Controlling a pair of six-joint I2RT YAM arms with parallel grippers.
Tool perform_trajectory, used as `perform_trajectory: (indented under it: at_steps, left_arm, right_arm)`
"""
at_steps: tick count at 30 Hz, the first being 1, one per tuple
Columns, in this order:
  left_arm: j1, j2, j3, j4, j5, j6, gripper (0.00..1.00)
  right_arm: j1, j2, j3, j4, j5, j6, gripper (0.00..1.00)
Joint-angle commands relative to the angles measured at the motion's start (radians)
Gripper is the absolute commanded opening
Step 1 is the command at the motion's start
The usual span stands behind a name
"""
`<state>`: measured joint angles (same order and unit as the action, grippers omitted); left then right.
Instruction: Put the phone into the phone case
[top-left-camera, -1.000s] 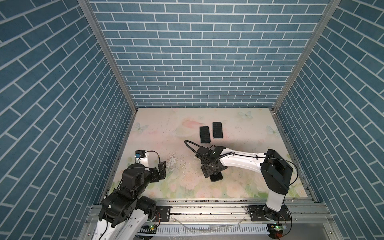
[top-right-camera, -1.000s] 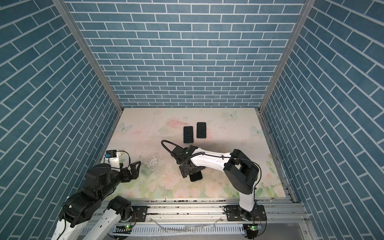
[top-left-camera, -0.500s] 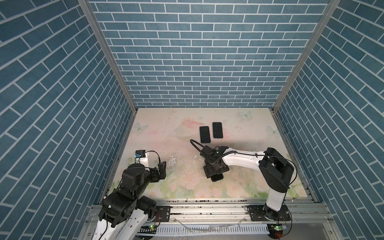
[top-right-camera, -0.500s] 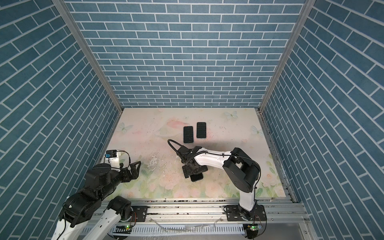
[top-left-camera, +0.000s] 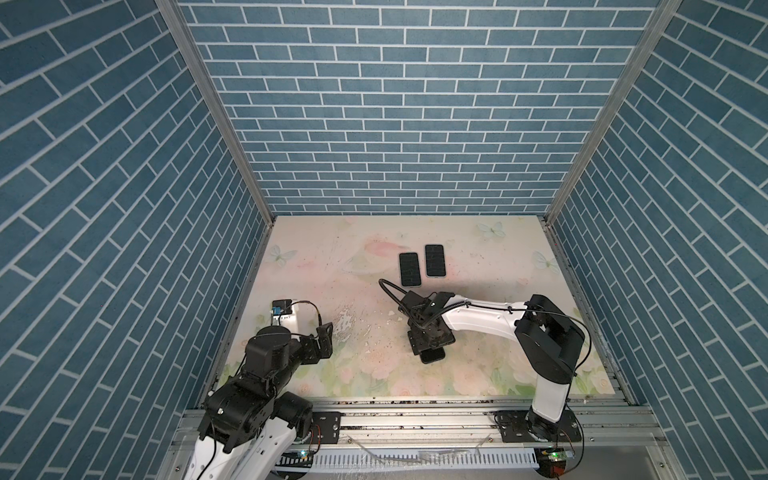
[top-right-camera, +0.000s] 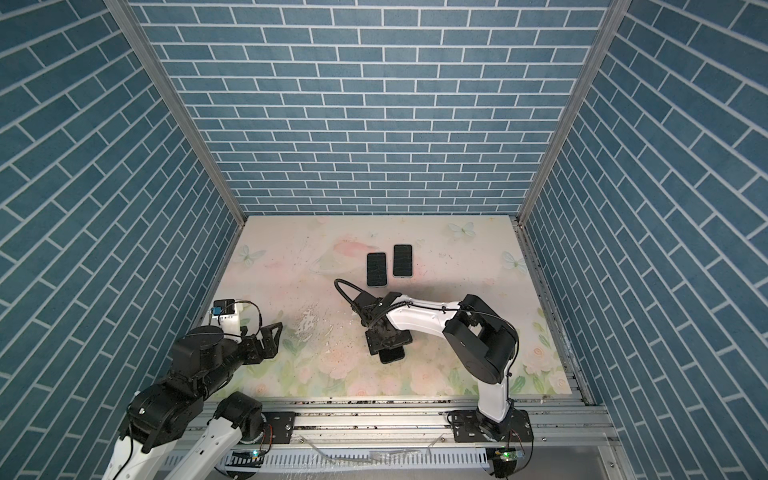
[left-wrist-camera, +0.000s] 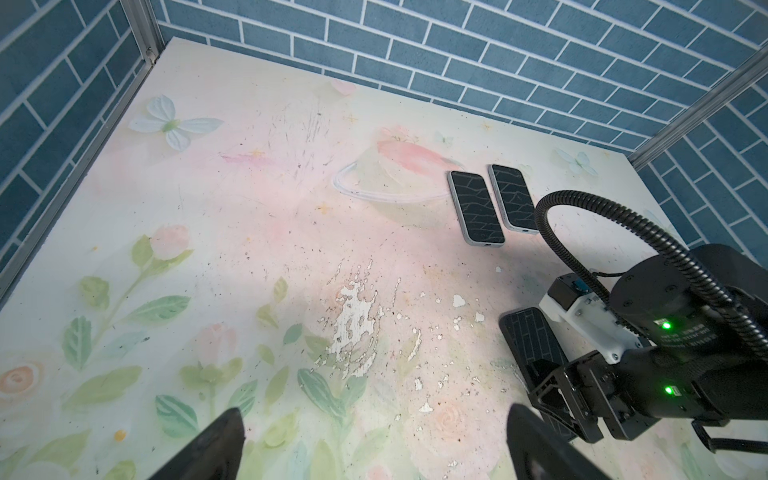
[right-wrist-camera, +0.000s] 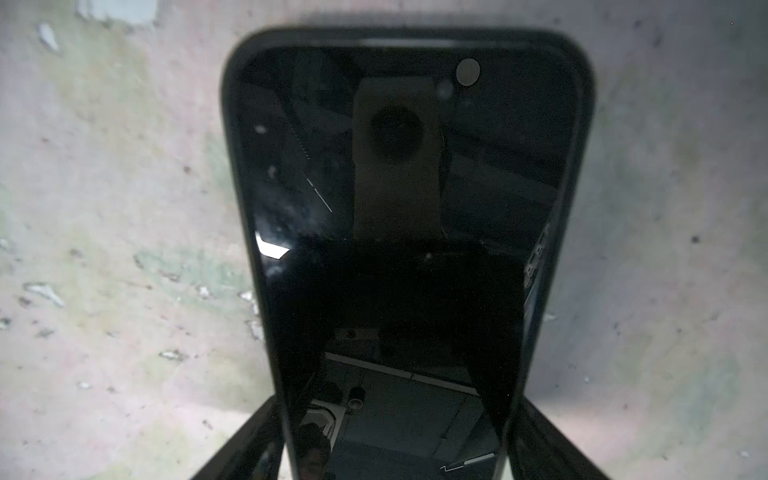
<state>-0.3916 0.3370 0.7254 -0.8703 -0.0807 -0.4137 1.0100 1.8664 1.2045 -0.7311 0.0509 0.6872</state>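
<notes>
A black phone (right-wrist-camera: 407, 208) lies flat, screen up, on the flowered table (top-left-camera: 332, 266) near the middle front. A thick dark rim runs round its screen; I cannot tell whether that rim is the phone case. My right gripper (right-wrist-camera: 395, 415) stands right over the phone (top-left-camera: 433, 355), with a finger against each long edge. In both top views this gripper (top-left-camera: 430, 338) (top-right-camera: 388, 338) hides most of the phone (top-right-camera: 392, 355). The left wrist view shows the phone's far end (left-wrist-camera: 530, 336). My left gripper (left-wrist-camera: 374, 432) (top-left-camera: 326, 340) hangs open and empty at the front left.
Two more phones with light rims (top-left-camera: 409, 269) (top-left-camera: 434, 261) lie side by side, screens up, behind the right arm (top-left-camera: 478, 320). Blue brick walls (top-left-camera: 395, 124) close in the table on three sides. The table's print is flaked (left-wrist-camera: 357, 316) near the middle.
My right gripper has shifted slightly right over the black phone and its fingers have come in against the phone's edges. The left arm has not moved.
</notes>
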Motion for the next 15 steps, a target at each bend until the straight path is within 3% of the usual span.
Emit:
perform_trajectory:
  at_steps: [1,4,15]
  left_arm:
    - [-0.004,0.004,0.006,-0.015,0.005,0.002,1.0]
    - [-0.003,0.004,0.006,-0.015,0.003,0.002,1.0]
    - [-0.003,0.025,0.006,-0.015,-0.001,0.002,0.99]
  right_arm:
    - [0.005,0.044,0.009,-0.048,0.059,0.04,0.79]
    - [0.008,0.037,0.01,-0.048,0.066,0.038,0.72]
    - [-0.03,-0.137,-0.041,-0.053,0.147,0.025,0.69]
